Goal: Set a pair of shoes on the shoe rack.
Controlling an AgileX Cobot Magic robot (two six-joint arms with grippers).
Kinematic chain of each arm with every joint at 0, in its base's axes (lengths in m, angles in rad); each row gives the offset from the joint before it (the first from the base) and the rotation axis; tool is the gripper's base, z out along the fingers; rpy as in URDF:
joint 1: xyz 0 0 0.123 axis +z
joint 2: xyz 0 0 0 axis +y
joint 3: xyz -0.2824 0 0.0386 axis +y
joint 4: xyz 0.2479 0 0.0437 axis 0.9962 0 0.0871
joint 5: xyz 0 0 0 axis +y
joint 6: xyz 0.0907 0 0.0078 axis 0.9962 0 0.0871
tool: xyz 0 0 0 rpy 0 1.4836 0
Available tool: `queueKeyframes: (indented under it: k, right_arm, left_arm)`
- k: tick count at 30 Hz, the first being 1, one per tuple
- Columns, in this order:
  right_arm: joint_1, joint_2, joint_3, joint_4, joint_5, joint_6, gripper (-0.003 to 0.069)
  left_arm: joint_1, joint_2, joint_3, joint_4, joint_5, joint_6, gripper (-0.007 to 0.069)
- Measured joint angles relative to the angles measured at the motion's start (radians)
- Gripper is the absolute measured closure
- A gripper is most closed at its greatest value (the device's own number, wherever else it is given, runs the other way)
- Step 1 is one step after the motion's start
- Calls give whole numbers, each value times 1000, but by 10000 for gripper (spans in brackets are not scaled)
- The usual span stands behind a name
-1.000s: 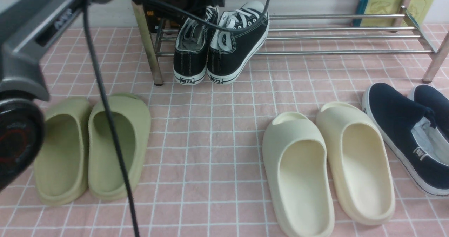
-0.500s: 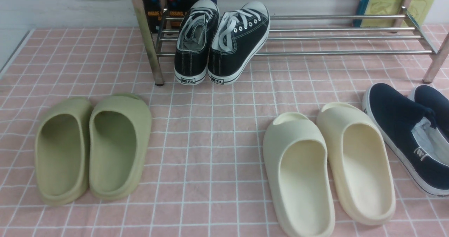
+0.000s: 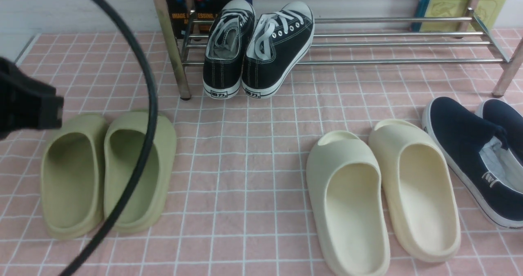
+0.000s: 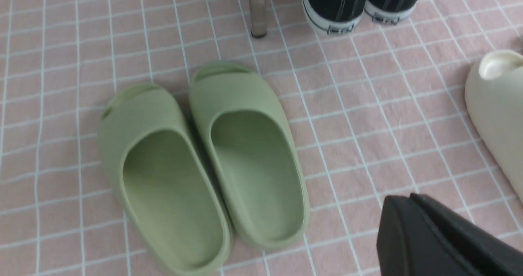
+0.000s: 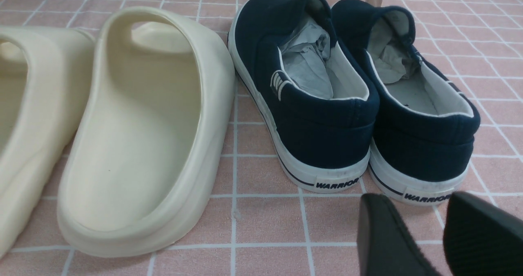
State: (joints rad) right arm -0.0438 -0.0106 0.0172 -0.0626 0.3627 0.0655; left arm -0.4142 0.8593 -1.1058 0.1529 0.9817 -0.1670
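Pink white-gridded cloth (image 3: 261, 161) under silver shoe rack (image 3: 392, 60), white wall (image 3: 41, 6) behind

Black sneakers (image 3: 267, 61) lean toes-up on silver rack (image 3: 388, 60).

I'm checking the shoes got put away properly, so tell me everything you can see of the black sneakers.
The black sneakers are a low-top canvas pair with white laces, white rubber toe caps, white soles and a label on each heel. They sit side by side at the left end of the shoe rack, toes up on its lower bars, heels down on the pink checked cloth. The left one tilts toward its mate.
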Motion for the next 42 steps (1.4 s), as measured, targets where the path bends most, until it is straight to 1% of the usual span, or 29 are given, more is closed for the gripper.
queueKeyframes:
  k: [2,6,7,8,10,14,16,18,19,22,23,24,25,27,29,30,31,32,33,34,37,39,42]
  right_arm:
    - [0,0,0,0,0,0,419]
    - [0,0,0,0,0,0,419]
    - [0,0,0,0,0,0,419]
    - [0,0,0,0,0,0,419]
    - [0,0,0,0,0,0,419]
    - [0,0,0,0,0,0,419]
    - [0,0,0,0,0,0,419]
    - [0,0,0,0,0,0,419]
    - [0,0,0,0,0,0,419]
    - [0,0,0,0,0,0,419]
    - [0,0,0,0,0,0,419]
    - [0,0,0,0,0,0,419]
    - [0,0,0,0,0,0,419]
    - [0,0,0,0,0,0,419]
    - [0,0,0,0,0,0,419]
    - [0,0,0,0,0,0,419]
    - [0,0,0,0,0,0,419]
    - [0,0,0,0,0,0,419]
    - [0,0,0,0,0,0,419]
    - [0,0,0,0,0,0,419]
    - [0,0,0,0,0,0,419]
    - [0,0,0,0,0,0,419]
    - [0,0,0,0,0,0,419]
  left_arm:
    - [0,-42,27,-5,62,0,620]
    - [0,-75,30,29,135,0,620]
    - [0,-83,30,45,184,0,620]
    - [0,-83,30,45,184,0,620]
    - [0,-92,30,55,251,6,620]
    - [0,-113,79,63,232,19,620]
    - [0,-146,137,74,156,19,618]
    - [0,-199,235,90,36,19,616]
    - [0,-229,280,99,-27,19,615]
    - [0,-373,480,157,-293,1,615]
    - [0,-383,480,163,-310,-2,614]
    - [15,-460,590,204,-428,-29,612]
    - [36,-517,658,221,-503,-54,612]
    - [94,-591,738,209,-588,-82,612]
    - [185,-680,822,147,-642,-86,612]
    - [195,-689,829,147,-642,-86,612]
    - [235,-731,858,105,-654,-77,612]
    - [313,-786,910,40,-666,-46,612]
    - [366,-828,945,6,-670,-20,612]
    - [374,-839,951,-5,-672,-9,612]
    - [482,-869,1035,-39,-680,58,612]
    - [502,-871,1066,-32,-683,65,612]
    - [507,-871,1114,-10,-709,62,612]
